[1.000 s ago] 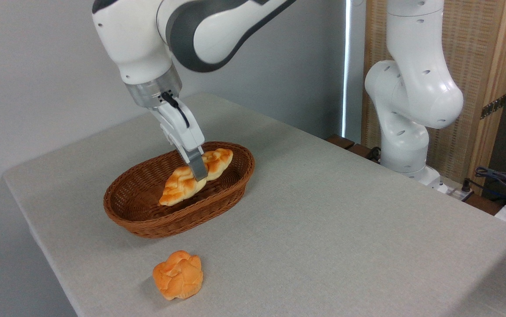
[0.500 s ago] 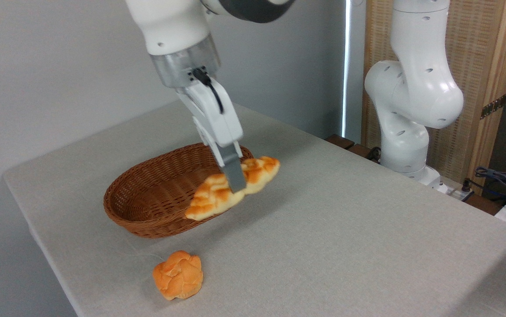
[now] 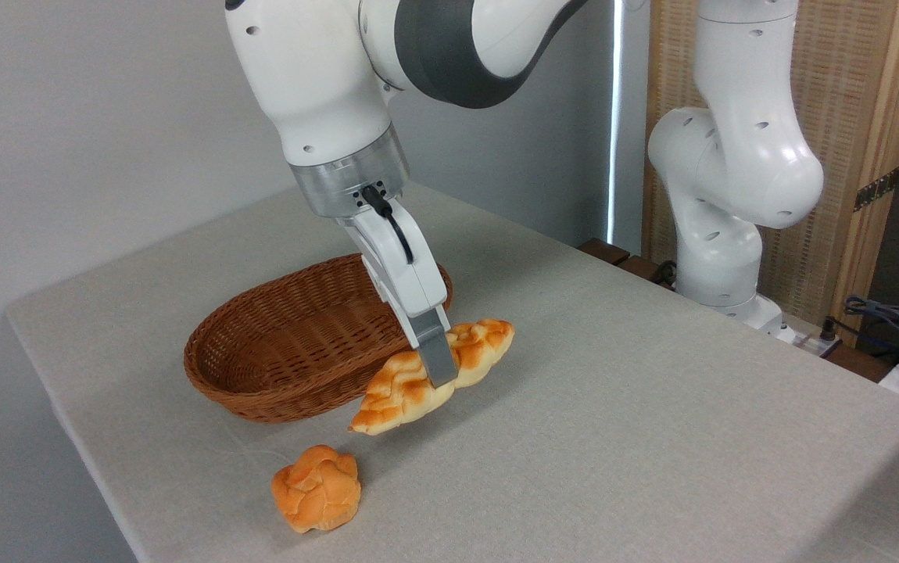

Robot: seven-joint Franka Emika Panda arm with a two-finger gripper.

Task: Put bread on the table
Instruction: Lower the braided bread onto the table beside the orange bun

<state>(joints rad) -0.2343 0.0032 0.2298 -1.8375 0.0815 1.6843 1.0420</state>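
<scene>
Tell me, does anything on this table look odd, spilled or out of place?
Nothing looks spilled or damaged. The bread hangs tilted in the end effector, above the table beside the basket, which shows nothing inside. A round orange bun sits alone on the cloth near the front edge.

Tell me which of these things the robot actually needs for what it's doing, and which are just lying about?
Part of the job:
- braided bread loaf, held in the gripper
- cloth-covered table, where it goes

Just lying about:
- wicker basket, now empty
- round orange bun
- cables at the right edge
</scene>
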